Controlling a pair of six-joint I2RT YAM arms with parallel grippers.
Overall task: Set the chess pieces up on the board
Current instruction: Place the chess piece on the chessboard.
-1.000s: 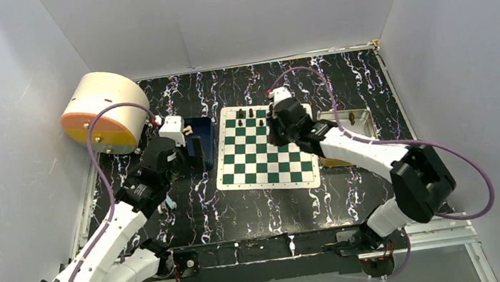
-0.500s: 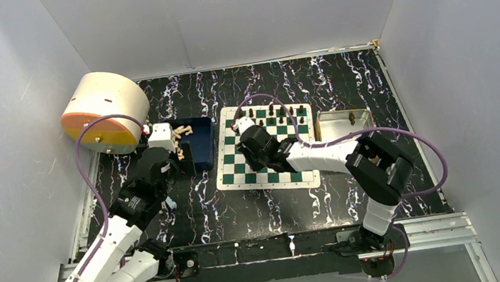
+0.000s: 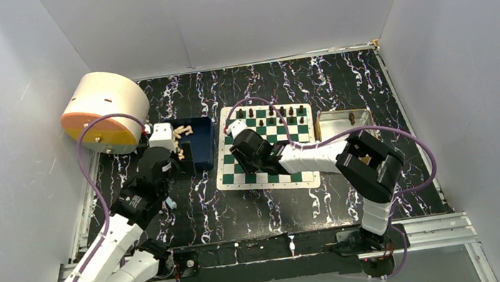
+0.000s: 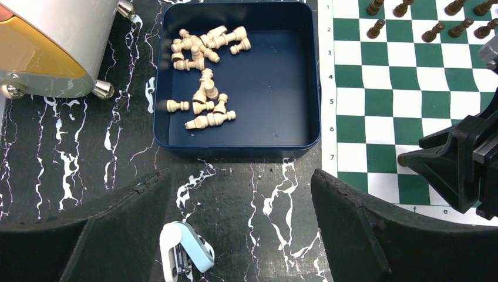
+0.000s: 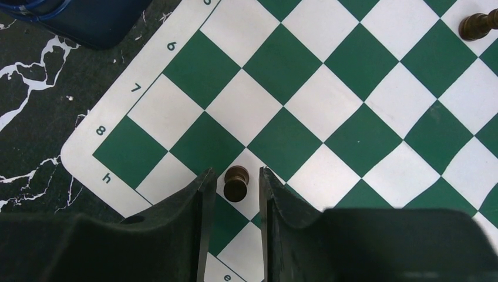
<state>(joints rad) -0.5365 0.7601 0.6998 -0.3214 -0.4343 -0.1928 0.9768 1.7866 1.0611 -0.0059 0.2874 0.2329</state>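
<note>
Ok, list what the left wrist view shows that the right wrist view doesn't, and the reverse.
Left wrist only: pale pieces lying in the blue tray, the cream-and-orange container, rows of dark pieces at the board's far edge. Right wrist only: a dark pawn upright between the right pincer's fingers, a gap on each side. Both: the green-and-white board, the marbled table, the blue tray.

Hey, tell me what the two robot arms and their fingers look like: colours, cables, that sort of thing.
The left arm and right arm both have smooth white link shells joined by bulky black joint housings. A purple cable loops along each one. The left arm's fingers and right arm's fingers are matte black, thick and wedge-shaped, with roughly textured edges.
</note>
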